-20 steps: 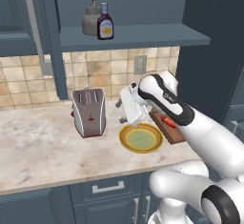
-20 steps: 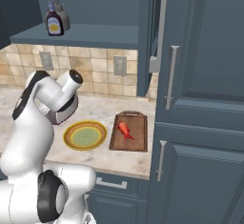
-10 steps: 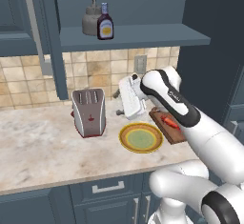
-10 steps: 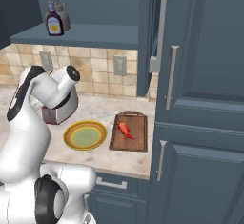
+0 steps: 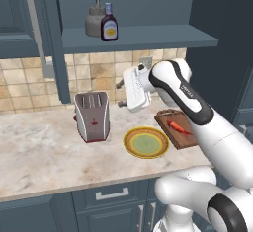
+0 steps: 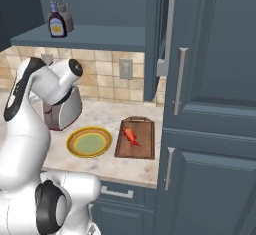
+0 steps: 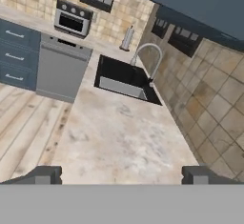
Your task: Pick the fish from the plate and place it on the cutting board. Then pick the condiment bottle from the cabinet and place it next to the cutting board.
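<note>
1. The condiment bottle (image 5: 109, 22) stands upright on the open shelf of the cabinet (image 5: 138, 36), touching or just in front of a grey kettle-like pot (image 5: 93, 21); it also shows in the right base view (image 6: 56, 22).
2. The fish (image 6: 131, 135) lies on the cutting board (image 6: 142, 149), and the plate (image 6: 73, 149) beside it holds nothing, so the first half of the task looks done and the bottle is the thing now in hand.
3. The gripper (image 5: 122, 94) hangs above the worktop (image 5: 34, 157) between the toaster (image 5: 92, 116) and the board, well below the shelf; its jaws are spread wide and hold nothing.
4. The hand is turned sideways: its camera looks along the worktop toward a sink (image 7: 123, 79) and faucet (image 7: 147, 56).
5. Handling, as I judge it: the bottle is likely rigid, light and smooth-sided, tall for its base, so it tips easily.
6. Best hold is probably across the labelled body, below the narrow neck and cap, coming in level from the front.
7. The pot sits so close behind that a deep reach could knock it or push the bottle into it.
</note>
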Controlling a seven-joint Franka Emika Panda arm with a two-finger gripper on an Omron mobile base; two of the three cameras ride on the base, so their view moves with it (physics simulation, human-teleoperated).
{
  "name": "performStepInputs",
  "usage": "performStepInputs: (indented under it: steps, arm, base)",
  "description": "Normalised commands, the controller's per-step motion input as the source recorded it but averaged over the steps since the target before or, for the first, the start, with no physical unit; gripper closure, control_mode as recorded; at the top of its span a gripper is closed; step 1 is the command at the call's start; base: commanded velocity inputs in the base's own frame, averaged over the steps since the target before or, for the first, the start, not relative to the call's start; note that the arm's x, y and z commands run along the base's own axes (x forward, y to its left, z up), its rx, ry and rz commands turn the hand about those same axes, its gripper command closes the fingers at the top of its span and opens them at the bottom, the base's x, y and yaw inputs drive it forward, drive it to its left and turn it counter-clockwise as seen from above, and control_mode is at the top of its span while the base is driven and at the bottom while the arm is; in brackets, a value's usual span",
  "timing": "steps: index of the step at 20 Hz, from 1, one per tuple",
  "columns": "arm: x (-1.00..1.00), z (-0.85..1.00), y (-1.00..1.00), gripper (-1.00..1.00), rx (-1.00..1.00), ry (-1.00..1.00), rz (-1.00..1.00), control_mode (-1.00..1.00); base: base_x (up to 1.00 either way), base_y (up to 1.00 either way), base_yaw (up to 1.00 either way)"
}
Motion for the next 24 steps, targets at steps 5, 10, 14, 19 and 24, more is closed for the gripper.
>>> performStepInputs:
  steps: [5, 10, 14, 19, 24]
  arm:
    - [0.00, 0.49, 0.03, -1.00, 0.06, 0.00, 0.00, -1.00]
    - [0.00, 0.46, 0.05, -1.00, 0.05, 0.00, 0.00, -1.00]
    - [0.00, 0.36, 0.06, -1.00, 0.03, -0.03, 0.00, -1.00]
    - [0.00, 0.24, 0.06, -1.00, 0.04, -0.05, -0.01, -1.00]
    - [0.00, 0.13, 0.00, -1.00, 0.10, -0.05, 0.00, -1.00]
  base:
    - [0.00, 0.00, 0.00]
    - [0.00, 0.00, 0.00]
    - [0.00, 0.00, 0.00]
    - [0.00, 0.00, 0.00]
    - [0.00, 0.00, 0.00]
